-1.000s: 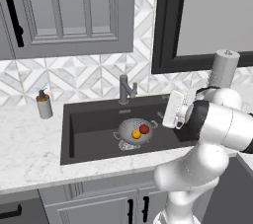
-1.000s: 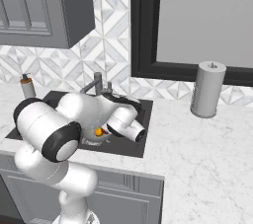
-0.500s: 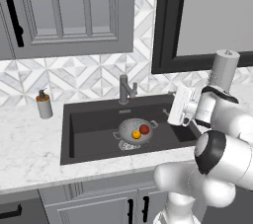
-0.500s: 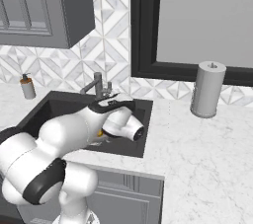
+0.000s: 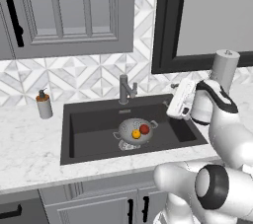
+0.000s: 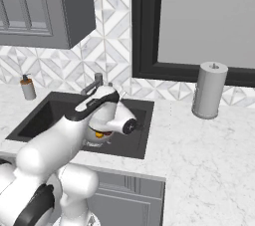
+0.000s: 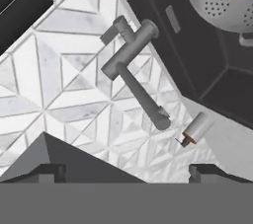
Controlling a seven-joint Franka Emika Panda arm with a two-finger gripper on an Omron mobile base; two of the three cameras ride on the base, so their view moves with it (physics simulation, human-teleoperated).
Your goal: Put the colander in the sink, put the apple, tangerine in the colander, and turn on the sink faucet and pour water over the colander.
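Claw (image 7: 126, 171) spread wide and empty, aimed at the sink faucet (image 7: 132, 67).
Apple (image 5: 144, 129) and tangerine (image 5: 136, 133) sit in the colander (image 5: 132, 133) inside the sink (image 5: 89, 124).

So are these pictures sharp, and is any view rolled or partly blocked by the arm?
Left base view: sharp, flat even light, colander in the sink fully clear. Right base view: sharp, but the white arm covers most of the colander. Hand view: strongly rolled, the faucet lies diagonally.
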